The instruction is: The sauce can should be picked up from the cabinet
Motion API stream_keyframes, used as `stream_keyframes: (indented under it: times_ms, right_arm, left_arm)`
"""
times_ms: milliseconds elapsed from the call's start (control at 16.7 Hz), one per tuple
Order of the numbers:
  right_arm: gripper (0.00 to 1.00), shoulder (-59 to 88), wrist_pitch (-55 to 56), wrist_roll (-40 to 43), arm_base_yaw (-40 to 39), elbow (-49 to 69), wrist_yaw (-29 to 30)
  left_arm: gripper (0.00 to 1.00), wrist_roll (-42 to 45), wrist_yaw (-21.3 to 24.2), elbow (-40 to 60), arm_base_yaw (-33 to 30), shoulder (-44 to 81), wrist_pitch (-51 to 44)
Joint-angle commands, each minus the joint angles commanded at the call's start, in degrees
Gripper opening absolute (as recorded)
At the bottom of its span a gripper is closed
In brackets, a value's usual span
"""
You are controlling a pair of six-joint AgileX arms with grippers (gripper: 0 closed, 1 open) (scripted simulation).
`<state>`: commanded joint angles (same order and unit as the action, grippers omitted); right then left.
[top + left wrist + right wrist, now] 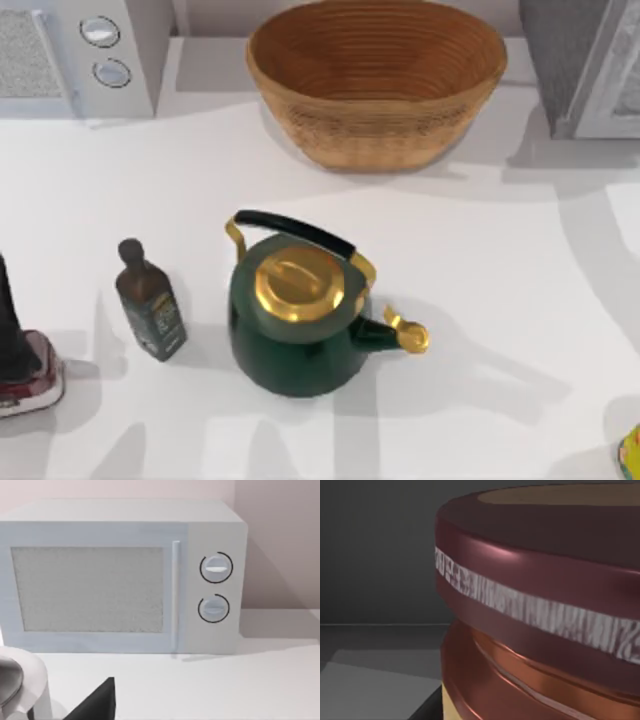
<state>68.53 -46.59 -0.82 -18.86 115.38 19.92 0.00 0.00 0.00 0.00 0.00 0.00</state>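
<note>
The sauce can (535, 580) looms very close in the right wrist view. It has a maroon rim with a pale band, a coppery ring beneath and a tan top. It stands in a dark grey space with a grey floor (370, 680). The cabinet (590, 70), grey-sided with a white framed door, stands at the table's back right corner in the top view. My right gripper is right up against the can. My left arm is parked at the left, its wrist camera facing the microwave (120, 580).
A woven basket (375, 80) sits at the back centre and the microwave (80, 50) at the back left. A green and gold kettle (300, 320) stands mid-table with a dark oil bottle (150, 300) to its left. A maroon-based object (25, 375) is at the left edge.
</note>
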Motion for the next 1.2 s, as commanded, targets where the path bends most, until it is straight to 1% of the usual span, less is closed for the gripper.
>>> stream_keyframes:
  times_ms: [300, 540, 840, 1200]
  right_arm:
    - [0.00, -0.2, 0.4, -0.1, 0.3, -0.6, -0.2]
    - [0.00, -4.7, 3.3, 0.0, 1.6, -8.3, -1.5]
    - [0.00, -15.2, 10.4, 0.2, 4.4, -26.8, -4.7]
    - [0.00, -33.1, 22.4, 0.5, 9.6, -58.2, -9.8]
  left_arm:
    - [1.00, 0.0, 0.0, 0.0, 0.0, 0.0, 0.0]
    - [1.00, 0.0, 0.0, 0.0, 0.0, 0.0, 0.0]
    - [1.00, 0.0, 0.0, 0.0, 0.0, 0.0, 0.0]
    - [1.00, 0.0, 0.0, 0.0, 0.0, 0.0, 0.0]
